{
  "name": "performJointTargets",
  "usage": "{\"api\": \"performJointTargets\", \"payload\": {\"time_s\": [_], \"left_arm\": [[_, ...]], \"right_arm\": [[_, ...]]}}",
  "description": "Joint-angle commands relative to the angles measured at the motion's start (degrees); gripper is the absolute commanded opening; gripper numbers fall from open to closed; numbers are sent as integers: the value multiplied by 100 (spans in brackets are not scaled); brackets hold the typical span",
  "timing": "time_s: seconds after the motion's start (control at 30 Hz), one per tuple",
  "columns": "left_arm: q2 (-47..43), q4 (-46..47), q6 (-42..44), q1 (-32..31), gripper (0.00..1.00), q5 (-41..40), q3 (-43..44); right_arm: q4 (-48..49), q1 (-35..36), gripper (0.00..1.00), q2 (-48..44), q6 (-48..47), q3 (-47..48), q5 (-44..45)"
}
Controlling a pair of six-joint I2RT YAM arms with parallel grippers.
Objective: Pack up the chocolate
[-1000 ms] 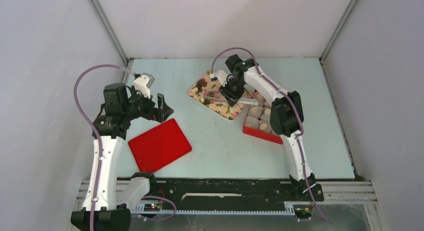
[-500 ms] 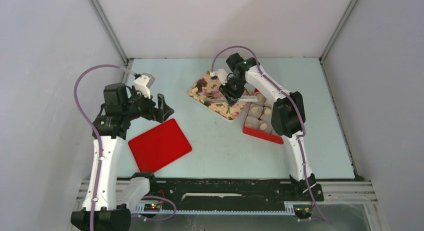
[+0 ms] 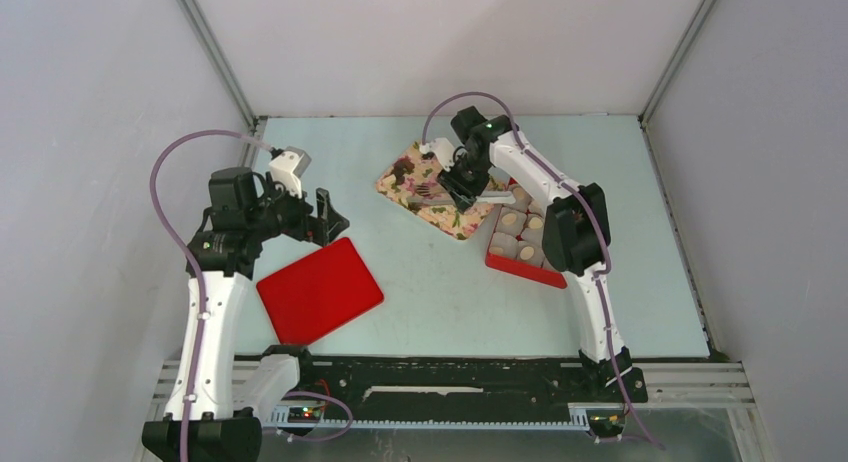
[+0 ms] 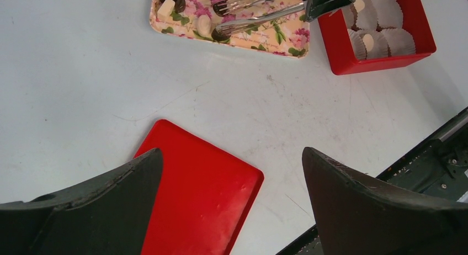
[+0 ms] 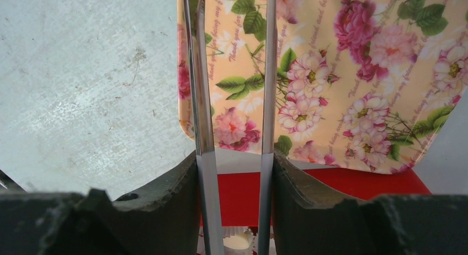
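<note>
- Because my right end effector (image 5: 236, 178) is pinching the metal tongs (image 5: 200, 100) by both arms rather than gripping a chocolate directly, any slip in that grip could swing the tips off line.
- The tongs' arms stand apart over the floral tray (image 5: 353, 100). The chocolates (image 4: 204, 24) lie at its far end by the tips. They are small and roundish, so I judge one could squirt out as I squeeze and roll onto the worktop (image 4: 83, 73).
- Pressing too low could shove the tray against the red box (image 4: 381, 62) just beside it and jostle the paper cups (image 4: 397, 41).
- My left end effector (image 4: 230, 155) hangs spread wide and empty above the red lid (image 4: 204, 183), well apart from all this, so I see little risk there.
</note>
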Motion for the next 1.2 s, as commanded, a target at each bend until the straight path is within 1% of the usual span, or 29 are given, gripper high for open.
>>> {"api": "performJointTargets", "payload": {"time_s": [0.0,0.1,0.27,0.4,0.83,0.97,1.07,1.17], "left_arm": [[-23,168,-29,12,100,90,-164],[-33,179,-32,9,100,73,-195],[-27,187,-12,9,100,101,-214],[2,210,-21,10,100,156,-220],[-37,213,-25,12,100,148,-289],[-44,230,-25,9,100,170,-310],[-25,252,-20,8,100,194,-319],[25,274,-18,6,100,252,-313]], "right_arm": [[-40,37,46,46,90,295,79],[-157,48,46,138,72,387,-34],[-389,58,46,77,-78,400,-509],[-486,57,46,103,-98,408,-607],[-205,80,45,243,361,481,155],[-236,89,40,229,354,477,131],[-287,93,34,144,344,463,119],[-267,72,28,-242,323,321,31]]}}
